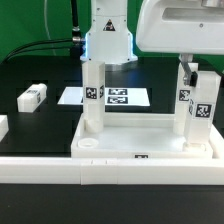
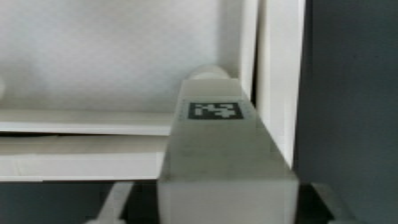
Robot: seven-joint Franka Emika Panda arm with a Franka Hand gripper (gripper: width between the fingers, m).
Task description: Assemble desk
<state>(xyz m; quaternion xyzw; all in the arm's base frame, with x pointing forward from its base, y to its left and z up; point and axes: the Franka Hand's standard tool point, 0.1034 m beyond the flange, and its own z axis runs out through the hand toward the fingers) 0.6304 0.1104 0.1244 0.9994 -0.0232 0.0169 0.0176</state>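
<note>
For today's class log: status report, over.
Gripper atop one upright leg, grip unclear. Desk top carries three legs upright. Loose leg lies aside. No obstruction seen.

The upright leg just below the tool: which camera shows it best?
The exterior view: the leg stands upright in the far corner of the desk top, on the exterior view's right. The wrist view shows it close and foreshortened, down to its foot at the desk top's corner.

Desk top (image 1: 140,128): white rimmed tray, flat. Held leg (image 1: 93,98) (image 2: 217,140): tagged, upright at a corner, in my end effector (image 1: 96,63). Standing legs (image 1: 185,100) (image 1: 204,108): two, upright. Loose leg (image 1: 33,96): lying apart.
</note>
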